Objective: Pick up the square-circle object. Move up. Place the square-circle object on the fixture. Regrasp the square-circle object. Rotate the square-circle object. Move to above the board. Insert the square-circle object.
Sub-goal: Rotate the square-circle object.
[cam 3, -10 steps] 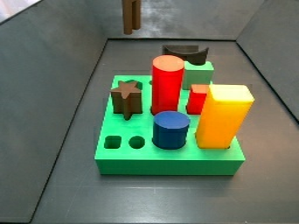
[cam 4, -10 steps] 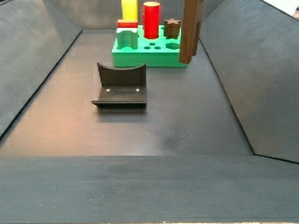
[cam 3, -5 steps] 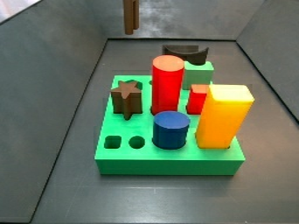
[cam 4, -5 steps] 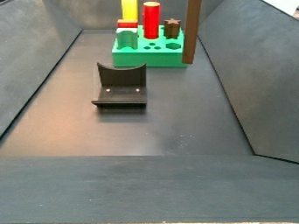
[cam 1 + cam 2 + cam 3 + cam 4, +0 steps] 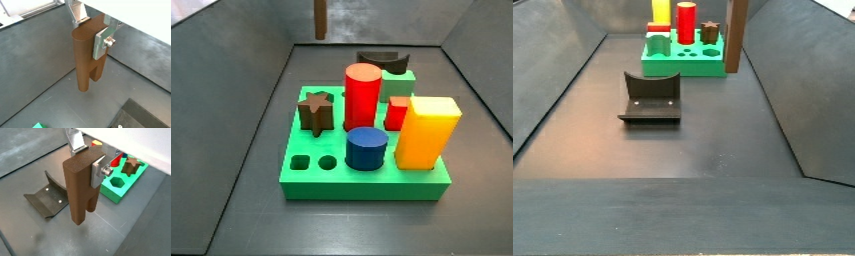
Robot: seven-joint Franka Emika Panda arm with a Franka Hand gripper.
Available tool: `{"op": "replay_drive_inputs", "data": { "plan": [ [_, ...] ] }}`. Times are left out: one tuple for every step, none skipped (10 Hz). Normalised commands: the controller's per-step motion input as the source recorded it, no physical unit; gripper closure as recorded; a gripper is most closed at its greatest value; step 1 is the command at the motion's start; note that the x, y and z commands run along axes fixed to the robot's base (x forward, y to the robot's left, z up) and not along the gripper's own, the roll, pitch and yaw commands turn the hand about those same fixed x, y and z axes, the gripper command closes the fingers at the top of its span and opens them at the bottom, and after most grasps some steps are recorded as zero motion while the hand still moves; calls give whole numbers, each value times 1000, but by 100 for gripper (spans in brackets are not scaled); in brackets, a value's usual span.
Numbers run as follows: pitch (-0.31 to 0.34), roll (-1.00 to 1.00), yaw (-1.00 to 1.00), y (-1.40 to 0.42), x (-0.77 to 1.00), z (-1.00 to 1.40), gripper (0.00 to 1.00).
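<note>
In a side view the fixture [image 5: 649, 98] sits empty up front. Beyond it the gripper [image 5: 99, 170] pinches the square-circle object [image 5: 738, 35], prongs down. It is no nearer the board [image 5: 684, 62] yet — heading above it, insertion next, I'd judge.

square-circle object [image 5: 79, 188]: brown, upright, held aloft | board [image 5: 368, 176]: green, on floor

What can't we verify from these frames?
- Gripper: cut off by the top edge in both side views; only the hanging block shows.
- Far finger: hidden behind the block in both wrist views.
- Block's prong shapes: facing away, unreadable.
- Board holes under pegs: covered.
</note>
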Motion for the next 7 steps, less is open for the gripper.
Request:
{"op": "replay_drive_inputs", "data": {
  "plan": [
    [-77,-261,89,2,9,-1000,100],
    [-65,-223,49,10,12,-1000,100],
    [-56,-199,27,12,14,-1000,100],
    [-52,-165,2,14,16,-1000,100],
    [-58,-150,-6,18,16,-1000,100],
    [-66,-135,-10,24,15,-968,100],
    [-69,-121,-14,25,11,-724,100]
  ]
}}
